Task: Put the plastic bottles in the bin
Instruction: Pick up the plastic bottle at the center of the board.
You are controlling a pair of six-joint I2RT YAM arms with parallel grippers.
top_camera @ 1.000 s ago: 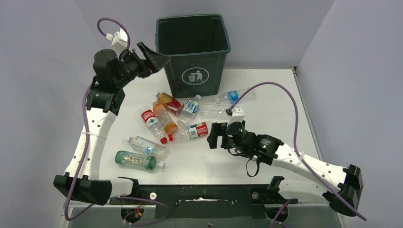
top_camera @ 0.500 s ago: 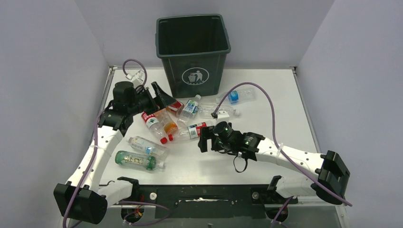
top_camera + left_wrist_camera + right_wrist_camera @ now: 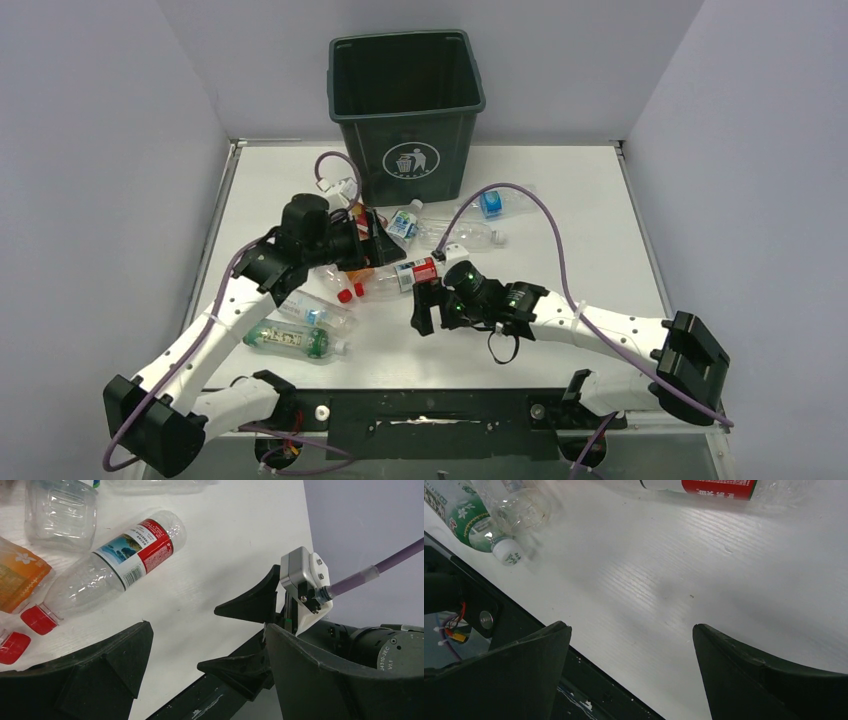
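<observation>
The left pincer [image 3: 206, 630] is released, its two black fingers spread wide with nothing between them, hanging well above the middle of the worktop [image 3: 560, 270]. Just beyond it lies the red-labelled bottle [image 3: 132, 555], on its side, red cap pointing toward the left edge. The right pincer [image 3: 631, 630] is likewise released and empty, over bare surface on the near side of that same bottle. The other plastic bottles [image 3: 400, 225] lie scattered around the middle and left of the worktop, with the green-labelled bottle [image 3: 285, 337] toward the near left corner, and the bin [image 3: 410, 165] stands upright at the middle of the far edge. The bottles look empty and thin-walled, so they are probably very light and easily dented; their smooth round bodies will likely roll or squirt out if nudged. The safest hold seems to be across the labelled mid-body, fingers square to the bottle's length, closing gently.
</observation>
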